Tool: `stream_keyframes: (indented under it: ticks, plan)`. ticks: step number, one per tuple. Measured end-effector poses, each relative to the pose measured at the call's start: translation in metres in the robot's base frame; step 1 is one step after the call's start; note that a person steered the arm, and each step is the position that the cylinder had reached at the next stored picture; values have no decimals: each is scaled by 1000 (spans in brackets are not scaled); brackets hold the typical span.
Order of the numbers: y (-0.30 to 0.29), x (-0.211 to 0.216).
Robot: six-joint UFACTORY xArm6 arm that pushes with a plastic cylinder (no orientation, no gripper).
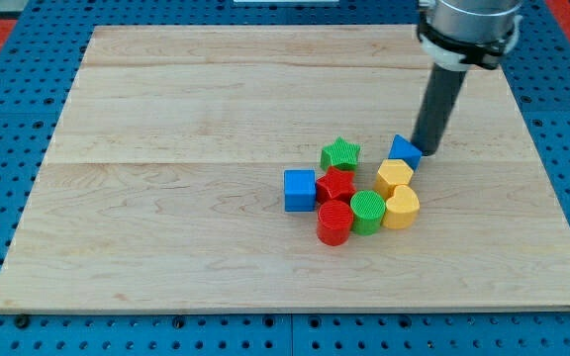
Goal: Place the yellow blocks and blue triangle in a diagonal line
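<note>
The blue triangle (404,150) lies right of the board's middle. My tip (427,150) stands just at its right side, touching or nearly touching it. A yellow hexagon-like block (395,176) lies directly below the blue triangle, touching it. A second yellow block (402,208), heart-like in shape, lies just below that one. The three form a short, nearly vertical column.
A green star (340,154), a red star (336,184), a blue cube (300,190), a red cylinder (333,222) and a green cylinder (367,212) cluster left of the yellow blocks. The wooden board (166,148) lies on a blue pegboard.
</note>
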State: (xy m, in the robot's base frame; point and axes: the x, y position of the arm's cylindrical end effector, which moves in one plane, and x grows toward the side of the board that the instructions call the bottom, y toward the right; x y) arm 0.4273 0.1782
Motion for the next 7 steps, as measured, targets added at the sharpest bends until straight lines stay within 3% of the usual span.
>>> stream_keyframes:
  ticks: [1, 3, 5, 7]
  plan:
    - [48, 29]
    - [-31, -4]
    - [-120, 13]
    - [78, 38]
